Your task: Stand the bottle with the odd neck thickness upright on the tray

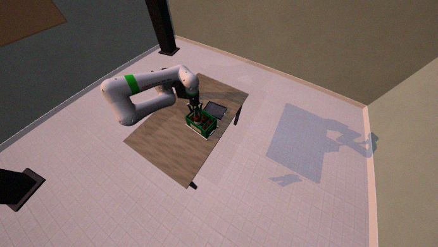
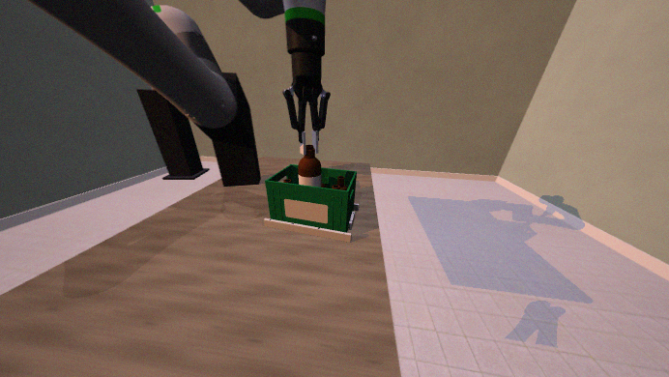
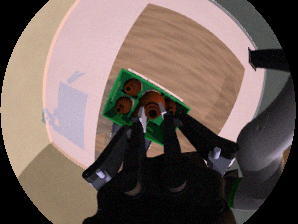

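A green crate [image 2: 310, 198] stands on the wooden table, also in the overhead view [image 1: 201, 123] and the wrist view [image 3: 143, 111]. Brown bottles stand in it; their tops [image 2: 338, 183] just show above the rim. My gripper [image 2: 307, 141] points straight down over the crate's middle and is shut on the neck of one brown bottle [image 2: 309, 169]. That bottle hangs upright, its shoulders and the top of its pale label above the rim, its base still inside the crate. In the wrist view the held bottle [image 3: 152, 103] sits between my fingertips. The dark tray [image 1: 215, 109] lies beyond the crate.
The crate rests on a pale base board [image 2: 307, 228] near the table's right edge. A dark pillar [image 2: 174, 132] and the robot's dark base [image 2: 237, 140] stand behind the table on the left. The arm's link [image 2: 145, 53] crosses overhead at upper left.
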